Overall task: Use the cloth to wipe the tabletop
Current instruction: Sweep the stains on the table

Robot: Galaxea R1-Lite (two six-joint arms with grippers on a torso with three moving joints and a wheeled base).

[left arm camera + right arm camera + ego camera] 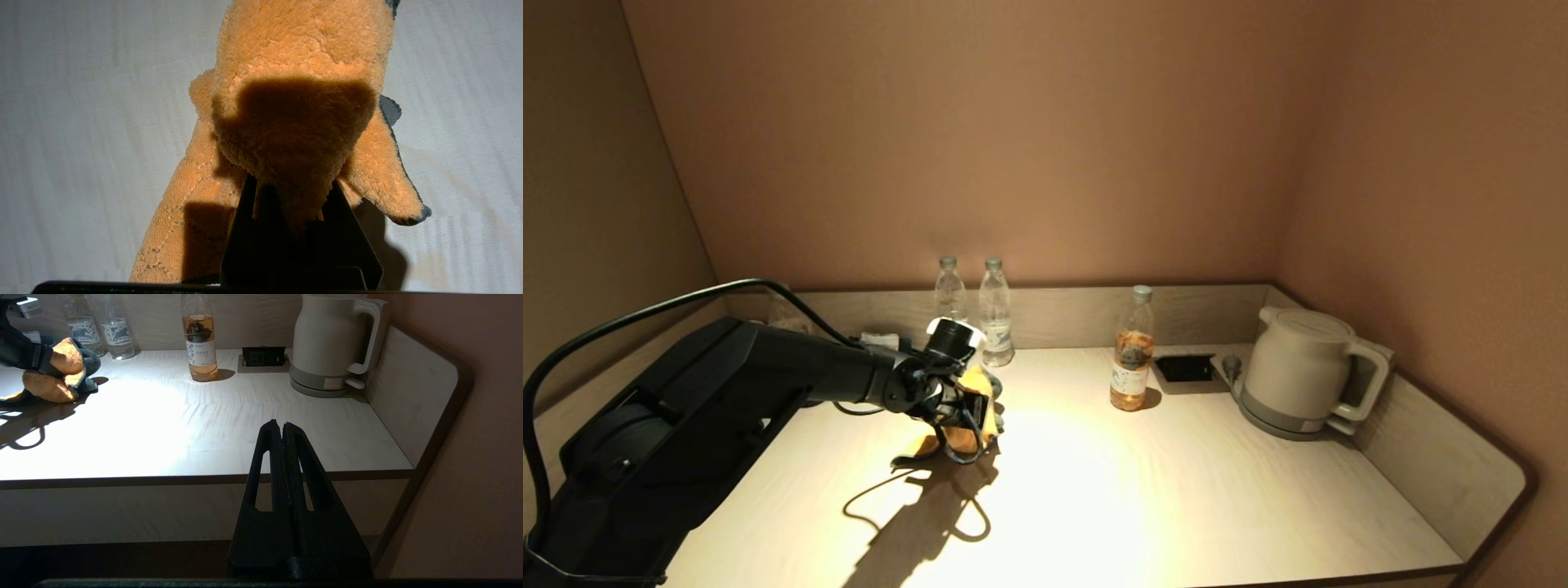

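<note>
My left gripper (968, 425) is shut on an orange cloth (974, 384) with a grey backing, on the left-middle of the pale wooden tabletop (1094, 490). In the left wrist view the cloth (298, 90) bunches up between the fingers (243, 204) and drapes onto the tabletop (81, 122). The cloth also shows in the right wrist view (53, 377), resting on the table. My right gripper (282, 425) is shut and empty, parked off the table's front edge, out of the head view.
Two clear water bottles (996, 314) stand at the back wall behind the cloth. A bottle of amber drink (1132, 351) stands mid-back. A white kettle (1303, 371) and a black socket panel (1184, 369) sit at the back right. Raised walls border the table.
</note>
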